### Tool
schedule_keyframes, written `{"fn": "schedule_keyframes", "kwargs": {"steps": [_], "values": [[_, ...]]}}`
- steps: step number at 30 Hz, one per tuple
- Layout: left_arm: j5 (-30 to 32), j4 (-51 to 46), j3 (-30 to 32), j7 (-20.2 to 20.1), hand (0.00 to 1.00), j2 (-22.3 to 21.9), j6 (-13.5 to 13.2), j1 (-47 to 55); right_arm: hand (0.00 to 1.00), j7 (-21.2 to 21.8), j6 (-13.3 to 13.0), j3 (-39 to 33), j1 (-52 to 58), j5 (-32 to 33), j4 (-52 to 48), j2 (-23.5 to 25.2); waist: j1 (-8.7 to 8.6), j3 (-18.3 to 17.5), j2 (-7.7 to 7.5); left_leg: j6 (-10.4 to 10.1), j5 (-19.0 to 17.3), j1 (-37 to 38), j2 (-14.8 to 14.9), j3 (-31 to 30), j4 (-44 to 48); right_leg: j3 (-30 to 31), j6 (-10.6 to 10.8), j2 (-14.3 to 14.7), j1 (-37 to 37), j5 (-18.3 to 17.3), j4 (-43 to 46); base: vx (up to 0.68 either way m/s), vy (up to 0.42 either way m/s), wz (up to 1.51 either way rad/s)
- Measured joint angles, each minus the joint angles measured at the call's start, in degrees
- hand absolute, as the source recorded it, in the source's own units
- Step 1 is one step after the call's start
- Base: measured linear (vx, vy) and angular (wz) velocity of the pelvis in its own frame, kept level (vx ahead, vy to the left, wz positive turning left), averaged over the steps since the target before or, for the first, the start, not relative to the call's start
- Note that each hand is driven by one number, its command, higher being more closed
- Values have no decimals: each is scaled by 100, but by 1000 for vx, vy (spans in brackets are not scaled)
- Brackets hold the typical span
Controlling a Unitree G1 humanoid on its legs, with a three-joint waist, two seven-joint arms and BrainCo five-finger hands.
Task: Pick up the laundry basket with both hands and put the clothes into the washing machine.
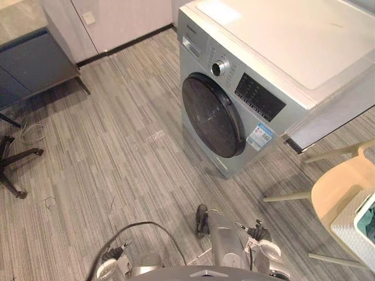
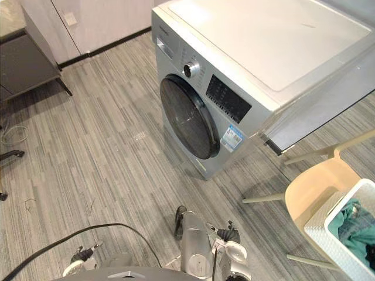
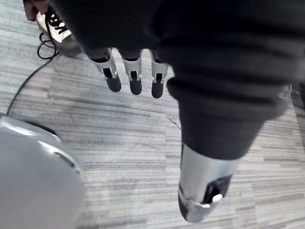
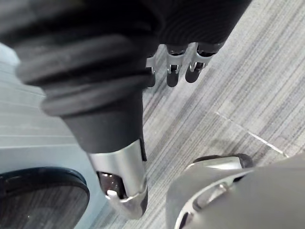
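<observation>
The silver washing machine (image 1: pixel 252 88) stands ahead and to the right, its round dark door (image 1: pixel 212 114) closed. A white laundry basket (image 2: pixel 337 237) sits on a pale wooden chair (image 2: pixel 319 190) at the far right, with teal clothes (image 2: pixel 354 225) inside. My left hand (image 3: pixel 135 78) hangs over the bare floor with straight fingers and holds nothing. My right hand (image 4: pixel 172 71) also hangs with straight fingers and is empty; the machine's dark door (image 4: pixel 38 195) shows close beside it. Both hands are well away from the basket.
A grey cabinet (image 1: pixel 35 58) stands at the back left, with an office chair's black base (image 1: pixel 14 158) and a loose cable in front of it. White panels line the far wall. A person's laced shoe (image 3: pixel 55 24) shows near my left hand.
</observation>
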Motion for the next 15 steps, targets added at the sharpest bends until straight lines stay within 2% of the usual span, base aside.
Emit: {"fn": "schedule_keyframes", "kwargs": {"steps": [1,2,3,5,7,9,10,11,12,15], "values": [[-9,-137,31,-6,0,-22,0,-1,0,-50,55,42,40,-7,39,1,107,14,19,-44,-2,-332,267,-39,1050,64,-68,238,411,-40,-198,526,-223,-75],[-28,-190,19,-4,0,-23,-3,-4,0,-79,74,90,44,-9,95,0,148,16,10,-83,-28,-460,334,-60,1373,145,-88,324,623,-48,-318,485,-159,-91],[-39,-310,-79,0,0,-19,-9,-4,0,-86,86,140,45,-8,182,1,191,22,-37,-155,-82,-694,348,-49,1623,282,-90,377,1027,-46,-579,453,-106,-77],[-42,-394,-222,0,0,-10,-28,-16,0,-88,108,244,77,-9,182,2,194,10,-113,-138,-143,-1032,411,140,1462,584,-76,372,1469,-43,-964,441,-55,-72],[-46,-431,-222,5,0,-8,-28,-23,0,-89,127,346,99,-4,164,9,213,-2,-130,-129,-150,-1172,589,352,732,885,-24,373,1713,-54,-1173,331,21,-73],[-43,-357,-218,12,0,-10,-15,-21,0,-89,158,544,126,-9,65,5,246,-15,-112,-117,-163,-930,634,501,-1103,1309,81,362,1922,-112,-1251,290,111,-85],[-43,-334,-211,15,0,-10,-14,-20,0,-88,157,611,155,-11,-36,6,254,-15,-113,-124,-161,-833,608,485,-1605,1424,128,362,1949,-139,-1241,324,198,-92],[-43,-308,-186,21,0,-17,-12,-16,0,-87,129,770,197,-11,-197,9,270,-11,-126,-169,-144,-683,547,402,-2440,1657,229,355,1983,-198,-1197,247,246,-92],[-41,-289,-166,23,0,-29,-11,-15,0,-87,85,855,198,-14,-277,28,293,-14,-153,-311,-140,-541,413,162,-3098,1923,367,338,1970,-278,-1070,241,274,-102],[-40,-227,-133,39,0,-38,-14,0,0,-89,24,1159,224,-17,-287,29,314,-99,-239,-542,-24,-315,101,-486,-3917,2454,765,182,1936,-540,-770,195,354,-87]]}}
